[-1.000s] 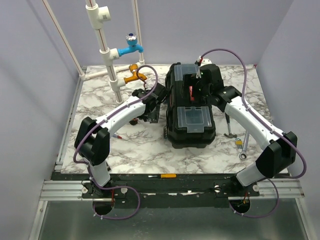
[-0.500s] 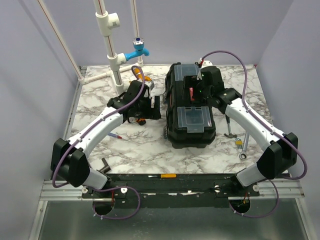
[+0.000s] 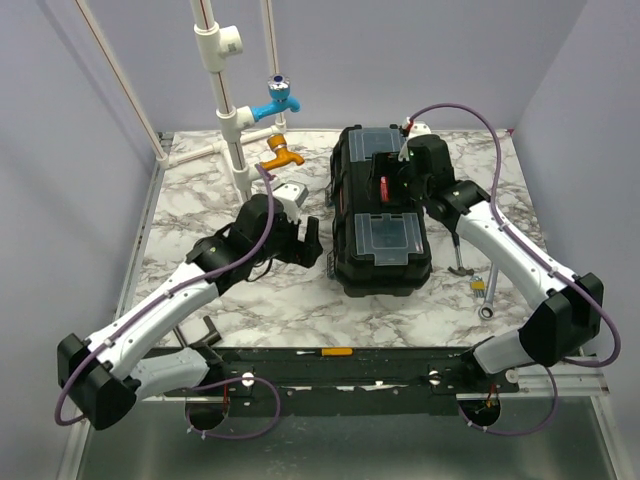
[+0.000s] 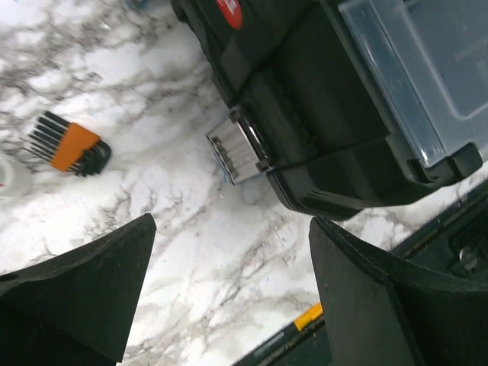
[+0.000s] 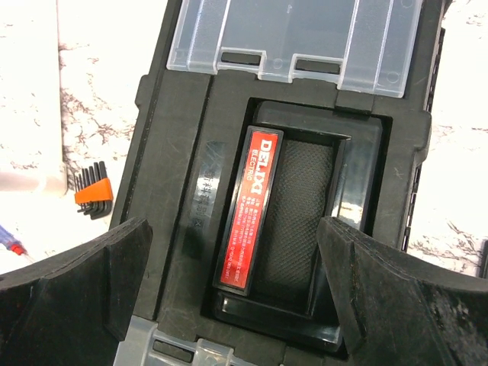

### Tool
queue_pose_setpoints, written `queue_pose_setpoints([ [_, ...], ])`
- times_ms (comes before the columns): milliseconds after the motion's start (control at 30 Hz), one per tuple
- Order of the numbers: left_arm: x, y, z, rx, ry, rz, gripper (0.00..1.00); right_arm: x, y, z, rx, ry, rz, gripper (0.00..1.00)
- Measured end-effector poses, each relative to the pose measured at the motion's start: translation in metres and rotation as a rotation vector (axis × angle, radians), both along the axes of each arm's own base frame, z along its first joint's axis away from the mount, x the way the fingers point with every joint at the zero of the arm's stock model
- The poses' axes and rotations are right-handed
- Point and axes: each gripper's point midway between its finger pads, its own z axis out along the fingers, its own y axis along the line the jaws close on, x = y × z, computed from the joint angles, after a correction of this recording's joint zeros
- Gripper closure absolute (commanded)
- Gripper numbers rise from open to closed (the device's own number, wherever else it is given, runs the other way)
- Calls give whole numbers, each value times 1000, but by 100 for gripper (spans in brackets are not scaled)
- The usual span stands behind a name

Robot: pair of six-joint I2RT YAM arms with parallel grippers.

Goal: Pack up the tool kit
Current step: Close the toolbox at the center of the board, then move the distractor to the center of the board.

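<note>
Toolbox under wide-open, empty right fingers.

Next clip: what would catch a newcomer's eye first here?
The big black toolbox in the middle of the marble table, with the right gripper hovering open over its red label. Next, the blue tap and orange tap on white pipes at the far left corner.

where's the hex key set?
Hex key set lies on the table left of the toolbox, by the white pipe; upper left in left wrist view.
</note>
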Motion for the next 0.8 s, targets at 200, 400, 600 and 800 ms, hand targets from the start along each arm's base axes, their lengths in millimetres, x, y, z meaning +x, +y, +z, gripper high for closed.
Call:
queue_pose_setpoints([
  [200,1,32,0,-16,-97,147,20,-2,0,1,17,-11,-1,0],
  [400,20,71,-15,78,-153,374,28,-5,-1,8,37,-34,-5,0],
  [600,52,85,-32,188,-207,525,17,-6,-1,21,66,-70,-8,0],
  [800,77,105,-33,187,-344,687,22,-7,-1,26,75,-80,-4,0],
])
